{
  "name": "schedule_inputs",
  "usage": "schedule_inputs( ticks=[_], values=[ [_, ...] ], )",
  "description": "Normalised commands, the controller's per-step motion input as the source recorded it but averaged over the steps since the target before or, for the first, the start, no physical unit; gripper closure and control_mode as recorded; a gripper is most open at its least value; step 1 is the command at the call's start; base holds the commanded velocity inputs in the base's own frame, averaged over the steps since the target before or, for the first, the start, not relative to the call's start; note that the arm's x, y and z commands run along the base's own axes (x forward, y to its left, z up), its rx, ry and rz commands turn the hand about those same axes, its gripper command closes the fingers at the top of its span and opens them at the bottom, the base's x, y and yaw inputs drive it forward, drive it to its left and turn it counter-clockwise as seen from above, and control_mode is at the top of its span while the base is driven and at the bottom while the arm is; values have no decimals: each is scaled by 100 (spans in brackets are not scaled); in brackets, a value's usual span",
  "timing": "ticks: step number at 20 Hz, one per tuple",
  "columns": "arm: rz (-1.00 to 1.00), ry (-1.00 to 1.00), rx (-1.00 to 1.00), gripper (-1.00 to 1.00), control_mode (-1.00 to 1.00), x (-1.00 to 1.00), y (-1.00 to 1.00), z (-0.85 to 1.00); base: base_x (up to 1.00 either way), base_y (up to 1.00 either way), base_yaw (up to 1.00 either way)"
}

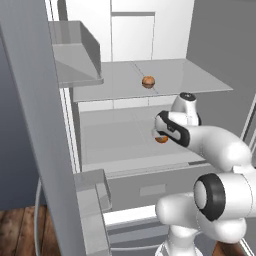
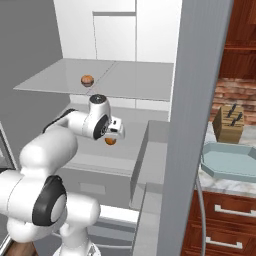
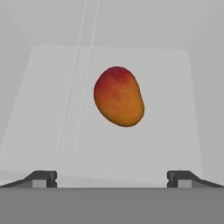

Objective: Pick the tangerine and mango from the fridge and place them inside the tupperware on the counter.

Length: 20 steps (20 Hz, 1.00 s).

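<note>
The fridge (image 1: 125, 35) stands open. On its lower shelf (image 1: 110, 145) lies the mango (image 3: 118, 96), an oval fruit, orange with a red blush; it is also the mango (image 2: 110, 141) just under my hand. My gripper (image 3: 112, 178) is open a short way in front of it, the fruit centred between the wide-set fingertips (image 3: 43, 178) and touching neither. The tangerine (image 1: 148, 81), a small round duller orange fruit, sits on the upper shelf, also visible as the tangerine (image 2: 87, 80). The pale teal tupperware (image 2: 227, 162) rests on the marbled counter (image 2: 210, 184) to the right.
The open fridge doors (image 1: 35, 125) (image 2: 195, 100) flank the arm on both sides, each with grey door bins (image 1: 92, 192). The upper shelf (image 1: 200, 80) hangs above the hand. A wide drawer (image 1: 150, 187) lies below. A knife block (image 2: 228, 123) stands behind the tupperware.
</note>
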Motion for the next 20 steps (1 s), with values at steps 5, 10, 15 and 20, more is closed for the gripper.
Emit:
schedule_inputs(
  ticks=[5,10,15,20],
  values=[
    [0,0,0,-100,-100,28,0,-18,0,0,0],
    [0,0,0,-100,-100,29,0,-17,0,0,0],
    [0,0,0,-100,-100,27,0,-14,0,0,0],
    [0,0,0,-100,-100,22,0,-15,0,0,0]
  ],
)
